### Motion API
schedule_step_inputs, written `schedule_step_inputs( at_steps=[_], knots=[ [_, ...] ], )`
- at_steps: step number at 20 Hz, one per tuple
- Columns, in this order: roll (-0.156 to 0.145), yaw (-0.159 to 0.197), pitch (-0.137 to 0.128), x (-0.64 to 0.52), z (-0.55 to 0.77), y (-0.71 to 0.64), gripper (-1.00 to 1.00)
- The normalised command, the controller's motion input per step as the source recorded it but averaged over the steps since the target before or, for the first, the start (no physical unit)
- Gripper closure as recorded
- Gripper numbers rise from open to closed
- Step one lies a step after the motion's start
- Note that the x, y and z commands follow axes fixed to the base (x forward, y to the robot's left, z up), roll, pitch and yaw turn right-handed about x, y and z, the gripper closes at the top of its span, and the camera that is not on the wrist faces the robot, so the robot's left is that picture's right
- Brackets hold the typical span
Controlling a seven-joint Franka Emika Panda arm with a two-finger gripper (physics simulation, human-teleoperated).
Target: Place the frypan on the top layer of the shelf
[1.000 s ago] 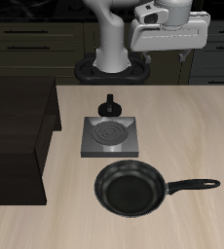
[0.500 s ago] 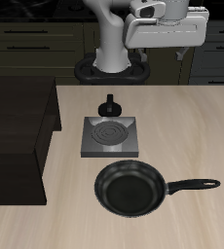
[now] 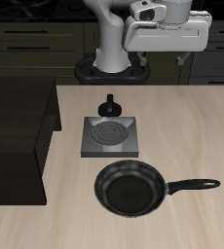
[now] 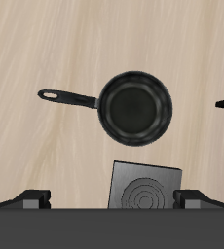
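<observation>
Frypan on table, well apart from high, released pincer

Open table around frypan

The Franka arm rises from its round dark base at the table's back, its pale grey column going straight up out of the exterior view, and the white, boxy wrist housing is carried high, well above the tabletop. The gripper hangs beneath that housing with its dark fingers pointing down (only their tips show in the exterior view). In the wrist view the two fingertips stand wide apart at opposite sides, with nothing between them.
</observation>
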Motion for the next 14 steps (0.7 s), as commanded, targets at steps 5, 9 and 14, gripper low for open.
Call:
schedule_step_inputs(
  at_steps=[5,9,14],
  knots=[
    [0.023,0.014,-0.081,0.2,0.04,-0.04,-1.0],
    [-0.011,0.036,-0.004,0.12,-0.13,-0.06,-1.0],
    [-0.006,0.002,-0.003,0.12,-0.05,-0.07,-1.0]
  ],
)
